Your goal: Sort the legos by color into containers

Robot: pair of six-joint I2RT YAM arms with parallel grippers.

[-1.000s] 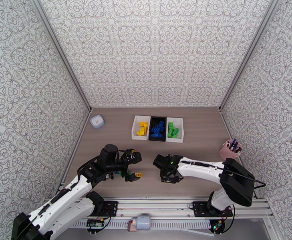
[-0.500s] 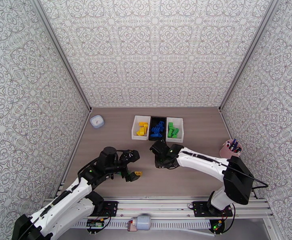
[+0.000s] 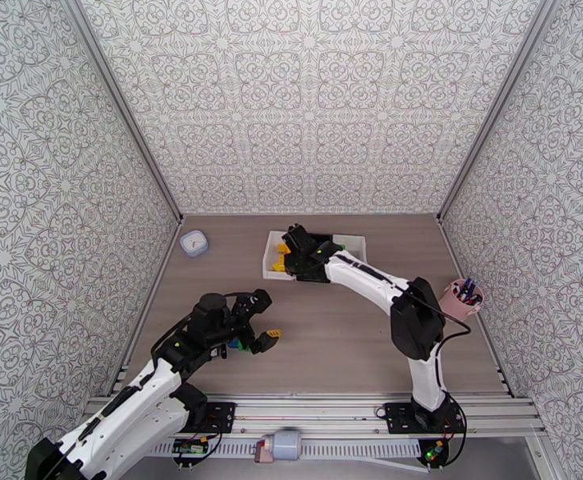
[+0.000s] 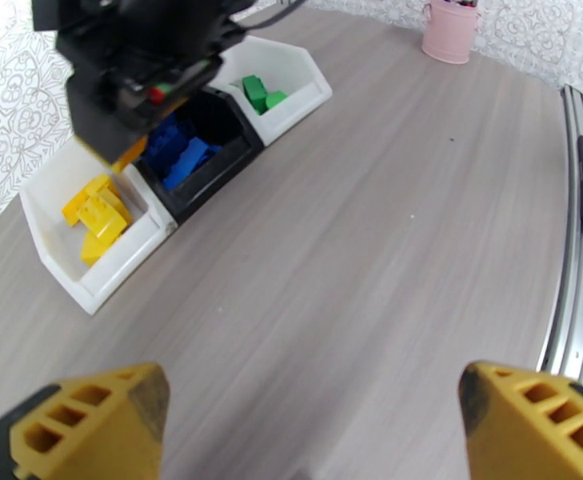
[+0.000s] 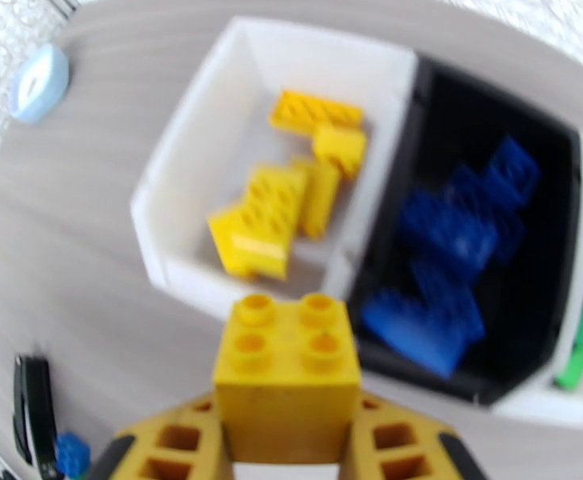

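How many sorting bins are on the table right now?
3, in a row: left white bin holding yellow bricks, middle black bin holding blue bricks, right white bin holding green bricks. None seems hidden.

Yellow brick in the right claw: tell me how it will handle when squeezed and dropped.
The yellow brick looks like hard moulded plastic, so it is probably stiff under the squeeze of the right claw. Its smooth flat sides could slip a little. Being blocky, it should tumble briefly, not roll.

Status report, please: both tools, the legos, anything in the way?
Right tool shut on yellow lego, over near rim of white bin with yellow legos. Left tool open, empty. Path into bin free.
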